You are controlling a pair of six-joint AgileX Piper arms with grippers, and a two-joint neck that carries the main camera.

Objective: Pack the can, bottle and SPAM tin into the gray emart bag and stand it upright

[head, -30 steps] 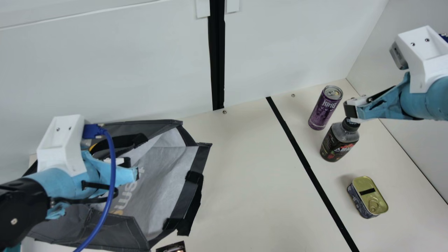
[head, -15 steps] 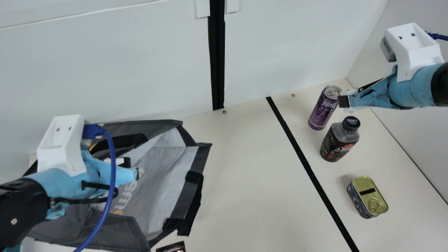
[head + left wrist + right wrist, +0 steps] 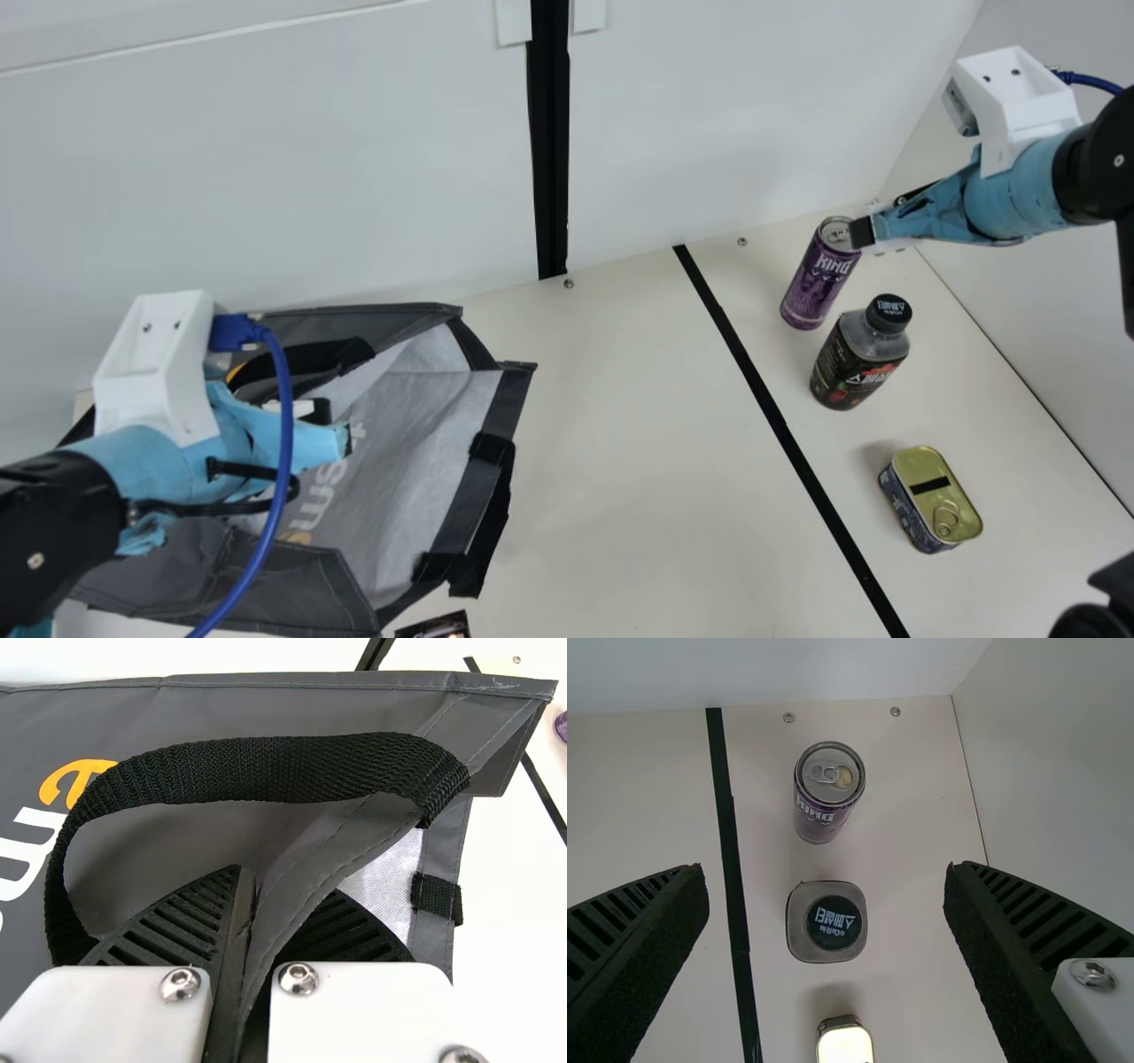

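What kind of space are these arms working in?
Probably a walled test booth for robot arms: a cream table with black tape laid across it, white panels rising behind, and a camera bracket fixed to an arm.

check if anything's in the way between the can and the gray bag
Nothing visible stands between the can and the bag, just a flat black strip on the table. The left gripper, pinching the bag's fabric, might crowd part of its opening.
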